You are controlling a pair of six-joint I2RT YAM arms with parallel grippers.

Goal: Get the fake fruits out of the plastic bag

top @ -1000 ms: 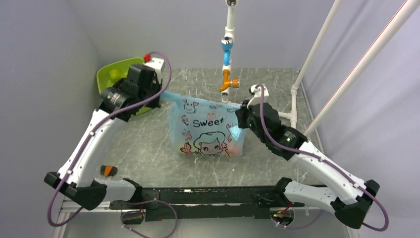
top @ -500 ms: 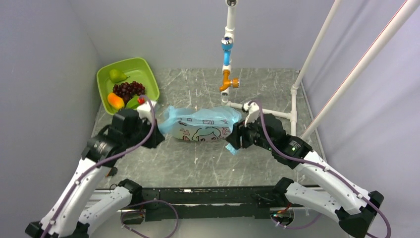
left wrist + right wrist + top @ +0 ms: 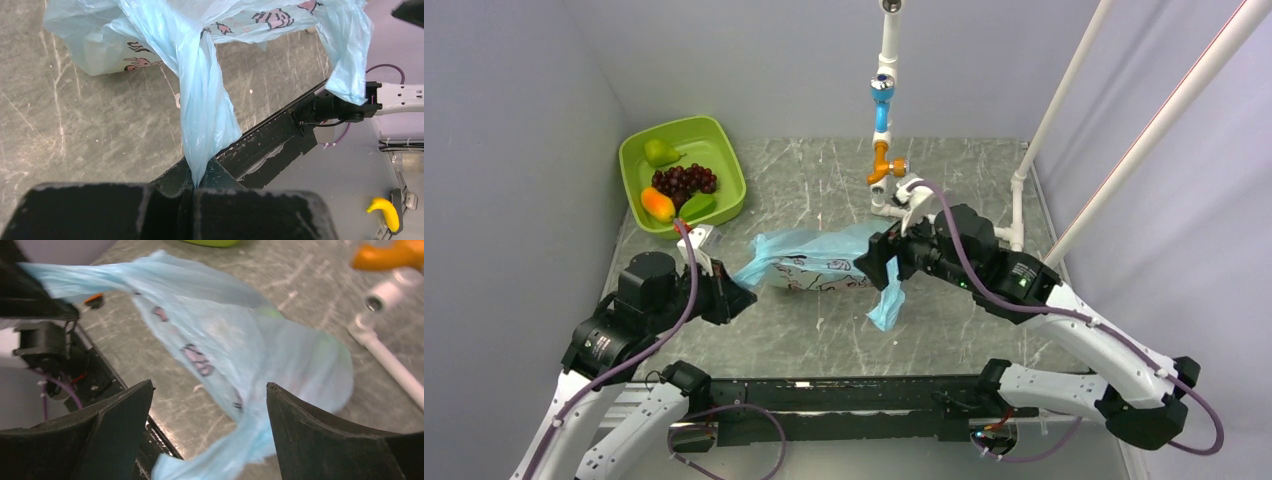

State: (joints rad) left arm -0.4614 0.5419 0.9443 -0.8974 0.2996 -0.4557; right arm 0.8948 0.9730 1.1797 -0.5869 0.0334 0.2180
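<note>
Item: plastic bag, thin pale-blue film, slumped on its side on the tabletop between both hands. The left hand was clenched on one twisted handle; the right hand stood spread wide, gripping nothing. We judged the bag light, limp, slippery and easily torn, best taken at a handle or the mouth's rim. Fake fruits showed only as dim greenish lumps inside.

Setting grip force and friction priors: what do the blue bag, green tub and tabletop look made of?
The plastic bag: thin translucent plastic film, slight sheen; it crumples and twists into a strand. The green tub: likely rigid moulded plastic, smooth; rounded corners, even colour. The table: grey marble-patterned top, matte; laminate or stone, can't tell.
</note>
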